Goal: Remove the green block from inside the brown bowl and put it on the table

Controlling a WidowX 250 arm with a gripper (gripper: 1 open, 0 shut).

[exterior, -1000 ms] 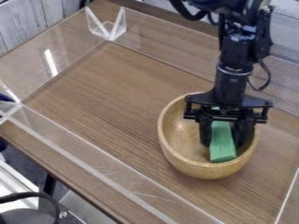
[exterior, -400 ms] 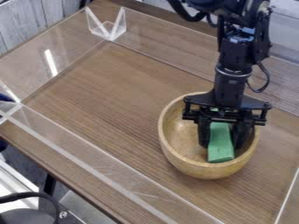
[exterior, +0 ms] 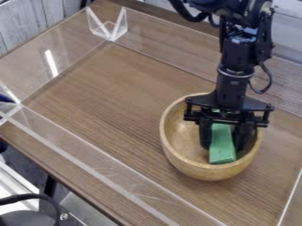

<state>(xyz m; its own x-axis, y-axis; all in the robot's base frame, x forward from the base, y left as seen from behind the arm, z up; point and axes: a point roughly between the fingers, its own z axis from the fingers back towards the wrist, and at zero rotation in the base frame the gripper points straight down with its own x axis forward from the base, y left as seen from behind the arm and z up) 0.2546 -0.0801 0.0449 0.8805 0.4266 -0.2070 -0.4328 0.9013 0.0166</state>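
A round light-brown wooden bowl [exterior: 189, 157] sits on the dark wood-grain table [exterior: 106, 97] at the right front. Inside it a bright-green block [exterior: 225, 145] stands tilted just right of the bowl's centre. My black gripper [exterior: 228, 131] points almost straight down into the bowl, with its fingers on either side of the block's upper end and shut on it. The block's lower end still rests in the bowl.
Clear acrylic walls [exterior: 71, 159] ring the tabletop, with a clear corner bracket [exterior: 109, 25] at the back. The black arm [exterior: 245, 40] rises from the bowl toward the top right. Bare tabletop stretches to the left of the bowl.
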